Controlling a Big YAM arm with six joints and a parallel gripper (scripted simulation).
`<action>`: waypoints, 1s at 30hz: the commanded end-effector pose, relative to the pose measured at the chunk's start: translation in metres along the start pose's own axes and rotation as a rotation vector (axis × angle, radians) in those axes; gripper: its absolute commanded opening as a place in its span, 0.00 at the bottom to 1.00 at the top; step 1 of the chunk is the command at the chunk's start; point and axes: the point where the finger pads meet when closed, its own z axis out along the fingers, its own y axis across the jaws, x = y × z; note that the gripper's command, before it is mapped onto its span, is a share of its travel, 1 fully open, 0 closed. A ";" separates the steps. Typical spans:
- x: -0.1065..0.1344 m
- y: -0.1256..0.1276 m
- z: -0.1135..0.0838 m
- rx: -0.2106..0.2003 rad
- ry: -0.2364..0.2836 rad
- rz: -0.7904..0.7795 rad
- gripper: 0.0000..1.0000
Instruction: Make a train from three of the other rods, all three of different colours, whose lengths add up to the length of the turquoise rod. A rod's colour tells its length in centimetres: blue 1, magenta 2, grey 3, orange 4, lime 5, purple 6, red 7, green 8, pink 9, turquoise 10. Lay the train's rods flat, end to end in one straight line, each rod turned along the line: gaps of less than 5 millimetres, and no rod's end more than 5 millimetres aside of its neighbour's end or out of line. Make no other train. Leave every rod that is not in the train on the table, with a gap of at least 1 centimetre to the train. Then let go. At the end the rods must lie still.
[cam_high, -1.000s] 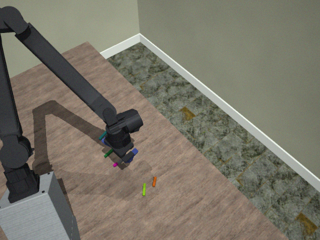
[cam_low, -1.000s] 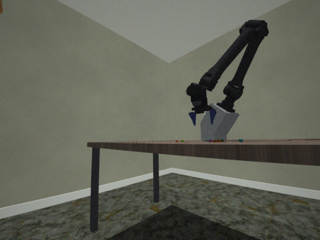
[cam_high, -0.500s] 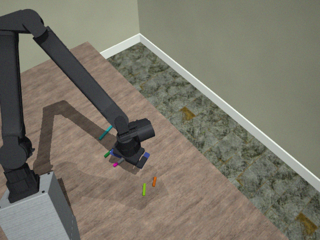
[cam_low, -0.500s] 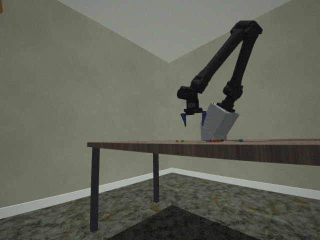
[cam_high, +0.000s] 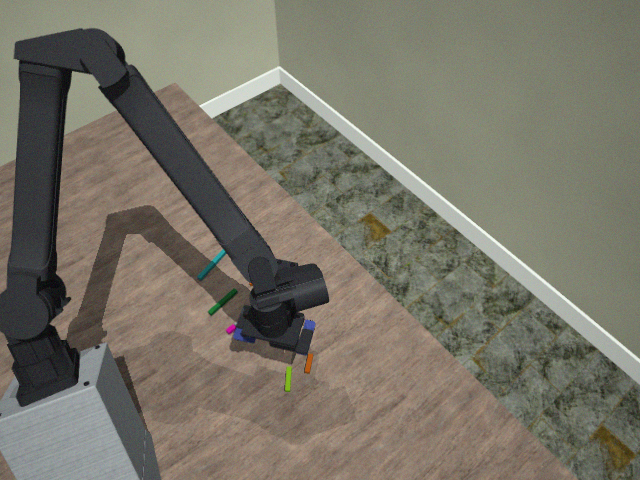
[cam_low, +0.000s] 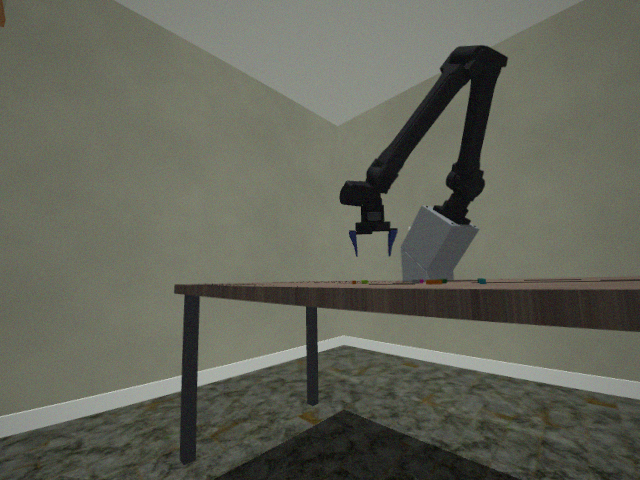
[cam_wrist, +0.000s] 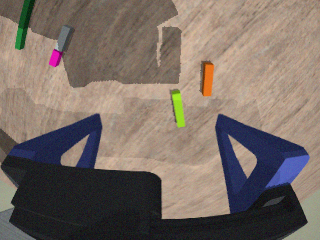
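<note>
The tool (cam_low: 372, 242) hangs above the bench (cam_high: 361, 413), fingers fully apart and holding nothing. Below it lie a lime rod (cam_wrist: 178, 108) and, just right, an orange rod (cam_wrist: 208, 79); the turquoise rod (cam_high: 211, 265) lies farther back.

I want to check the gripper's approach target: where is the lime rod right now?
In the wrist view the lime rod lies flat on the table between the open gripper fingers, just left of the orange rod.

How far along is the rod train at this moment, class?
Done: nothing joined; the lime rod, orange rod and grey rod lie apart. In hand: nothing; the open end effector hovers above the lime rod. Left: picking three rods and lining them up.
</note>
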 end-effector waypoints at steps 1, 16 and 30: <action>0.018 -0.024 0.002 0.008 -0.009 -0.094 1.00; 0.022 -0.034 0.008 0.007 -0.011 -0.248 0.23; 0.028 -0.029 0.011 -0.008 -0.004 -0.235 0.23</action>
